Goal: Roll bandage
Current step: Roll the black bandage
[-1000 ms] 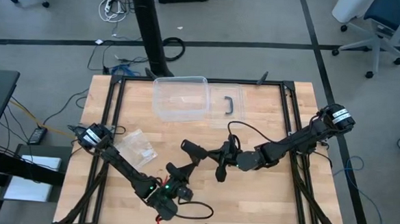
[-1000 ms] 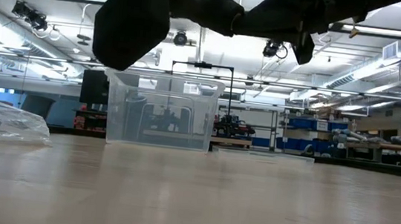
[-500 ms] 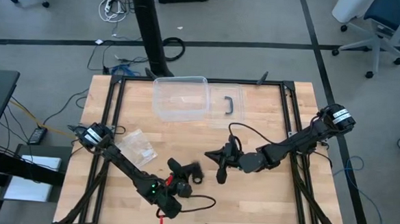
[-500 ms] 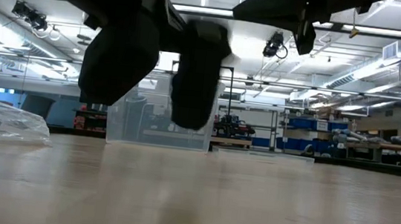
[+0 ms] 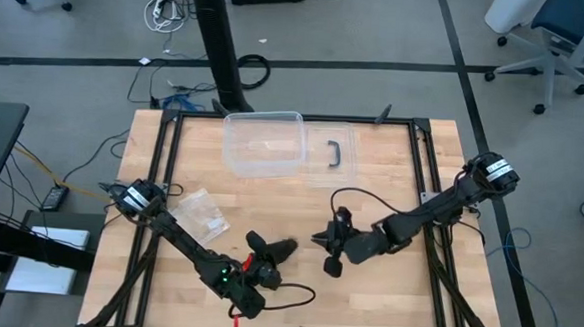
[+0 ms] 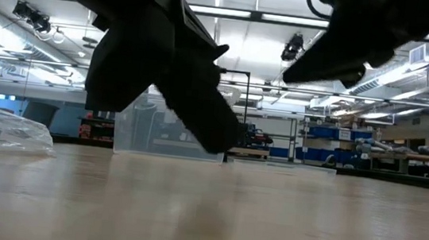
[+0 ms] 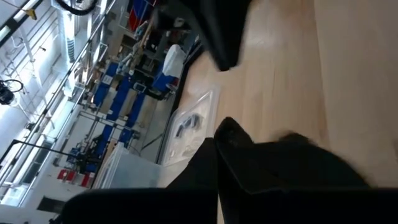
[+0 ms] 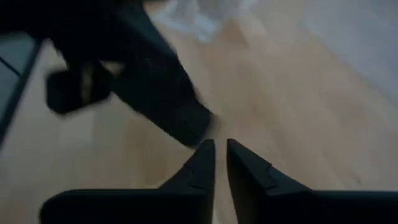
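The black bandage (image 5: 273, 249) is a bunched strip at my left gripper (image 5: 259, 262), near the table's front middle. In the low view the bandage (image 6: 193, 94) hangs slanting down, its lower end (image 6: 220, 141) above the wood. My left gripper is shut on it. My right gripper (image 5: 333, 269) stands to its right, apart from it. In the right wrist view its fingers (image 8: 221, 155) are all but together with nothing between them, and the bandage (image 8: 155, 93) shows ahead. My left gripper holds the bandage at its upper part (image 7: 273, 168), where the cloth is bunched over the fingers and hides the place of contact. The rest hangs below the gripper, slack, with its lower end (image 6: 220, 141) clear of the table.
A clear plastic box (image 5: 263, 142) stands at the far middle, its lid with a black handle (image 5: 339, 154) beside it. A crinkly clear bag (image 5: 201, 214) lies at the left, near my left arm. Bare wood lies between the grippers and the near edge.
My right gripper has let go of the bandage's end and has moved toward the near edge, turning its fingers that way. The bandage, which spanned between the two grippers, has dropped and now hangs from my left gripper alone.
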### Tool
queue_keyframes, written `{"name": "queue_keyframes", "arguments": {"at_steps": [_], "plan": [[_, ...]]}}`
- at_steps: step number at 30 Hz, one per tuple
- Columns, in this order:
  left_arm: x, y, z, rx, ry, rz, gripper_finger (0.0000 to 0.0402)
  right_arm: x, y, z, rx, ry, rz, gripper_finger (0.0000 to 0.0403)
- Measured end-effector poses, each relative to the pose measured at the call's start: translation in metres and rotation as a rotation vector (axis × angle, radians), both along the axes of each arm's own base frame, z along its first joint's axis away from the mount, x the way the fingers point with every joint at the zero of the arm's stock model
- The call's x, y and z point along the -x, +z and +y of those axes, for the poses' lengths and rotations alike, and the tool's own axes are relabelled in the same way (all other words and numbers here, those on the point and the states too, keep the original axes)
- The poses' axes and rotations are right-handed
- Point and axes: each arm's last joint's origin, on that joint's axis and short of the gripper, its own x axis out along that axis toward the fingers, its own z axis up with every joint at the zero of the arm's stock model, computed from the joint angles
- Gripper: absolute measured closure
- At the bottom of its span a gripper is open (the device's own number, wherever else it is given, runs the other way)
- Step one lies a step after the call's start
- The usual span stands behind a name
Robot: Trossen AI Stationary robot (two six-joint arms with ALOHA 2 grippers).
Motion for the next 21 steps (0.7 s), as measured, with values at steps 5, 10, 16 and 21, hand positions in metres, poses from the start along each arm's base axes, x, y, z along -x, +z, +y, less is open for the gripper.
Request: {"name": "queue_keyframes", "arguments": {"at_steps": [5, 10, 16, 21], "plan": [[-0.001, 0.001, -0.001, 0.023, -0.013, -0.011, 0.0401, 0.011, -0.014, 0.006, 0.023, 0.024, 0.053, 0.0304], [-0.002, 0.0, -0.002, 0.064, -0.037, -0.013, 0.0401, 0.022, -0.036, -0.002, -0.066, 0.045, -0.024, 0.0283], [-0.006, -0.001, 0.002, 0.182, -0.063, -0.032, 0.0401, 0.027, -0.037, -0.002, -0.088, 0.076, -0.176, 0.0284], [-0.013, -0.002, 0.011, 0.23, -0.044, -0.048, 0.0401, 0.027, -0.037, 0.01, 0.04, 0.12, -0.163, 0.0278]]}}
